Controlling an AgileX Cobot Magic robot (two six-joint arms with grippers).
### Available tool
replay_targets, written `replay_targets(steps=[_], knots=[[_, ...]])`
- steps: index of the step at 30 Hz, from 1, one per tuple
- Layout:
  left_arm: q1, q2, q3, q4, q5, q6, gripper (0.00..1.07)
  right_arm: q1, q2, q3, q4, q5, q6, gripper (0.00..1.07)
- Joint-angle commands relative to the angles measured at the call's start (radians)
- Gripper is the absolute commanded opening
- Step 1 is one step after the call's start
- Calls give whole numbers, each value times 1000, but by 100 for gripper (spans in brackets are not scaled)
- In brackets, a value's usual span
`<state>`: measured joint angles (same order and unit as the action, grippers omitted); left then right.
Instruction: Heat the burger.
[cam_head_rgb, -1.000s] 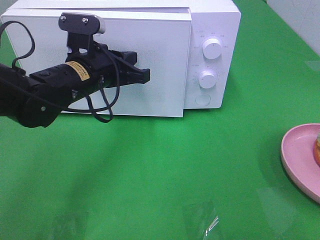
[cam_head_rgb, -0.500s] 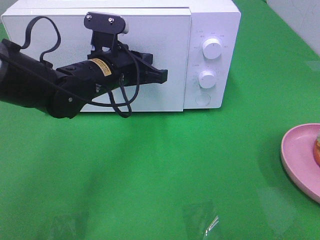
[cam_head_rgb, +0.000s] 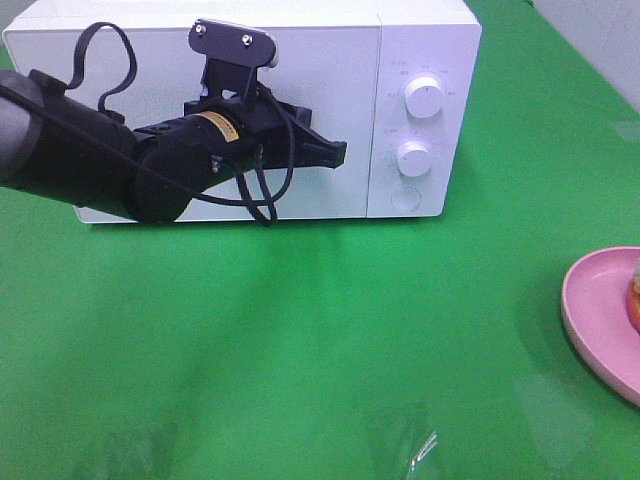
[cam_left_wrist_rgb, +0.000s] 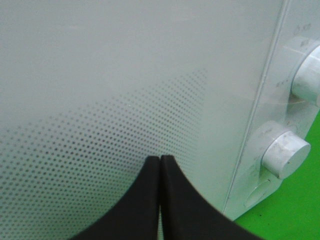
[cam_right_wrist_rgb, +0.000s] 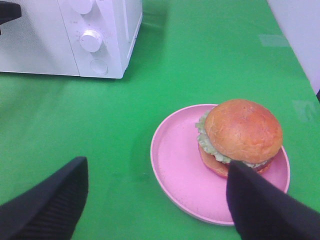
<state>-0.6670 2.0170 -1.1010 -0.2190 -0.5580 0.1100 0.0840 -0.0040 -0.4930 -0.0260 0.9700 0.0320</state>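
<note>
The burger (cam_right_wrist_rgb: 242, 132), with a golden bun and green lettuce, sits on a pink plate (cam_right_wrist_rgb: 175, 165). My right gripper (cam_right_wrist_rgb: 155, 200) hovers open just short of that plate, one finger (cam_right_wrist_rgb: 50, 200) on either side, holding nothing. From the high view only a sliver of the burger (cam_head_rgb: 634, 295) and its plate (cam_head_rgb: 595, 310) show at the right edge. The white microwave (cam_head_rgb: 430, 40) stands at the back with its door (cam_head_rgb: 320, 80) flush and closed. My left gripper (cam_head_rgb: 340, 153) is shut, its tips (cam_left_wrist_rgb: 160, 159) pressed against the door near the control panel.
Two round knobs (cam_head_rgb: 425, 98) (cam_head_rgb: 415, 158) and a button (cam_head_rgb: 405, 199) are on the microwave's right panel. Green cloth (cam_head_rgb: 330, 340) covers the table between microwave and plate. A white wall rises at the far right (cam_right_wrist_rgb: 300, 30).
The microwave door swung from slightly ajar to flush shut. My left arm moved right and toward the door, its shut tips pushing it. The plate and burger stayed put.
</note>
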Motion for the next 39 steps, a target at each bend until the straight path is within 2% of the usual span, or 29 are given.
replay_targets(steps=[1, 5, 6, 7, 8, 9, 11, 12, 13, 14, 15, 16, 17, 18, 19, 20, 22, 23, 27, 28, 29, 30, 31, 32, 36, 39], knots=[[7, -20, -27, -88, -23, 1, 0, -3, -27, 2, 2, -8, -8, 73], [-18, -55, -27, -86, 96, 15, 0, -3, -27, 2, 2, -8, -8, 73], [-36, -82, -26, -72, 184, 19, 8, -3, -27, 2, 2, -8, -8, 73], [-36, -82, -26, -72, 184, 19, 8, -3, -27, 2, 2, -8, -8, 73], [-49, -106, -25, -52, 259, 29, 17, -3, -27, 2, 2, -8, -8, 73], [-49, -106, -25, -52, 259, 29, 17, -3, -27, 2, 2, -8, -8, 73], [-69, -148, -24, -13, 385, 28, 39, -3, -27, 2, 2, -8, -8, 73], [-69, -148, -24, -13, 385, 28, 39, -3, -27, 2, 2, -8, -8, 73], [-77, -170, -22, -7, 462, 28, 54, -3, -27, 2, 2, -8, -8, 73], [-77, -170, -22, -7, 462, 28, 54, -3, -27, 2, 2, -8, -8, 73], [-84, -188, -22, -7, 551, 29, 68, -3, -27, 2, 2, -8, -8, 73], [-84, -188, -22, -7, 551, 29, 68, -3, -27, 2, 2, -8, -8, 73], [-86, -195, -22, -7, 597, 29, 76, -3, -27, 2, 2, -8, -8, 73], [-86, -195, -22, -7, 597, 29, 76, -3, -27, 2, 2, -8, -8, 73], [-87, -203, -22, -7, 680, 28, 88, -3, -27, 2, 2, -8, -8, 73], [-87, -205, -22, -7, 763, 28, 95, -3, -27, 2, 2, -8, -8, 73], [-87, -205, -22, -7, 763, 28, 95, -3, -27, 2, 2, -8, -8, 73], [-87, -205, -22, -18, 886, 28, 96, -3, -27, 2, 2, -8, -8, 73], [-87, -205, -22, -29, 1006, 25, 95, -3, -27, 2, 2, -8, -8, 73], [-87, -207, -22, -38, 1115, 25, 95, -3, -27, 2, 2, -8, -8, 73], [-87, -207, -22, -38, 1115, 25, 95, -3, -27, 2, 2, -8, -8, 73], [-87, -214, -22, -40, 1239, 25, 95, -3, -27, 2, 2, -8, -8, 73], [-87, -214, -22, -40, 1239, 25, 95, -3, -27, 2, 2, -8, -8, 73], [-87, -223, -22, -29, 1338, 43, 95, -3, -27, 2, 2, -8, -8, 73], [-87, -243, -22, -20, 1446, 48, 95, -3, -27, 2, 2, -8, -8, 73], [-39, -281, -23, -23, 1517, 29, 95, -3, -27, 2, 2, -8, -8, 73]])
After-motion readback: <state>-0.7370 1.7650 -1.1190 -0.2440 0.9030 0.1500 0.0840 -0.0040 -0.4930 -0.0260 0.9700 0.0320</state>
